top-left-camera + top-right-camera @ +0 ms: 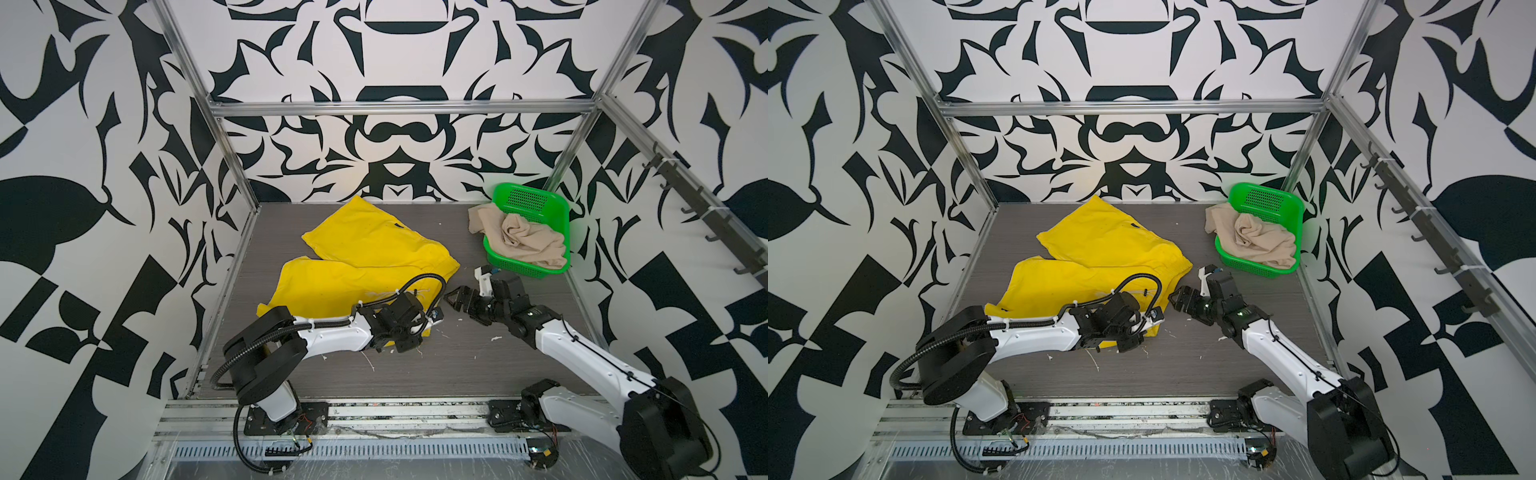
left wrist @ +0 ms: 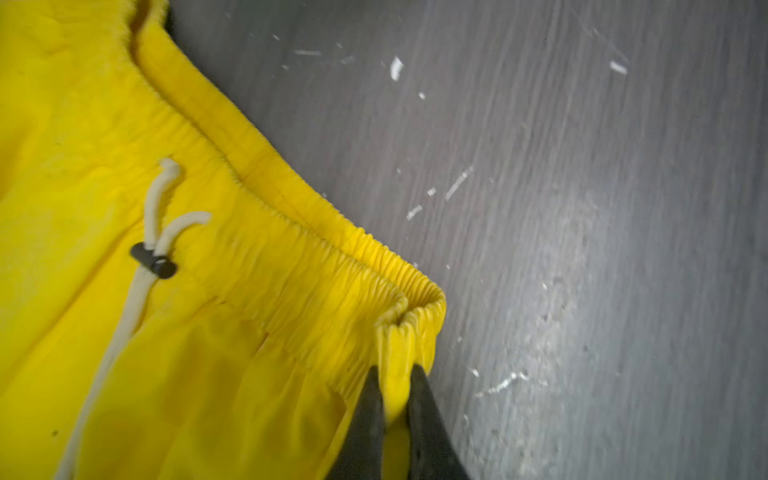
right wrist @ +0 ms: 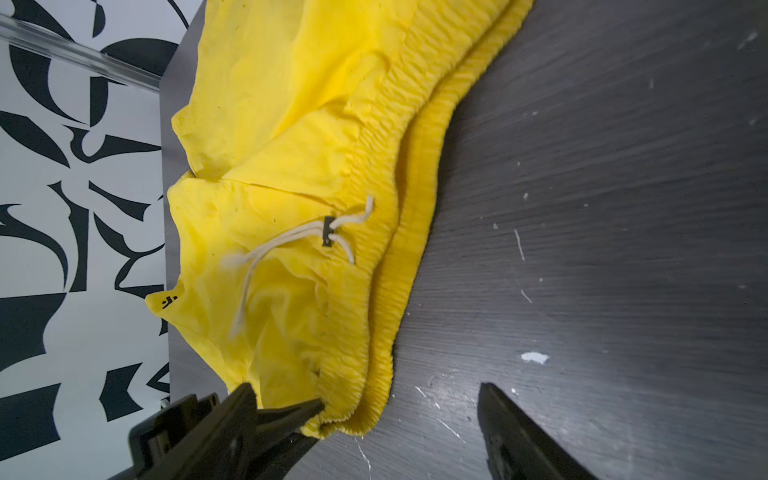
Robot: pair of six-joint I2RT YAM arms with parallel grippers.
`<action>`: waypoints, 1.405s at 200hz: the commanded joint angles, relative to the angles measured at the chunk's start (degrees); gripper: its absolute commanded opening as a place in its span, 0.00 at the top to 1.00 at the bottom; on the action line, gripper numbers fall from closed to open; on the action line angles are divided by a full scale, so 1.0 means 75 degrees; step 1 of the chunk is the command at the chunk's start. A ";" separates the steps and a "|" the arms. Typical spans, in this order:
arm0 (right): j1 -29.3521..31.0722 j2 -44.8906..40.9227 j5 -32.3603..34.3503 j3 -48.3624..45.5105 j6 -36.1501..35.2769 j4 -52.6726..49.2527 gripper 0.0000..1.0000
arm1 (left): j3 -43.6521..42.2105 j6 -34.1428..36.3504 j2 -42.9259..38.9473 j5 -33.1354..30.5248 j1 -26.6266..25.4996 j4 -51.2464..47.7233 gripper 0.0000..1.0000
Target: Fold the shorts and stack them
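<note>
Left wrist view, lower centre: our left gripper (image 2: 397, 376) pinches the yellow shorts (image 2: 124, 104); our right gripper (image 3: 401, 397) gapes wide.

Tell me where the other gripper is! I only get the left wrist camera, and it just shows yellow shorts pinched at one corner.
Observer: The right gripper is open and holding nothing, close to that pinched corner.
Operator: Are there any more shorts?
Observer: Yes. The beige shorts lie crumpled in a green basket at the far right, with one part hanging over its rim.
Operator: Are the yellow ones folded?
Observer: Not yet. In both top views the yellow shorts lie spread on the table with their two legs splayed apart.
</note>
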 commanded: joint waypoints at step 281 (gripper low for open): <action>0.0010 0.2450 -0.1101 -0.1558 0.3513 0.4041 0.29 | -0.0168 -0.1989 0.0250 0.0019 -0.0395 0.3122 0.45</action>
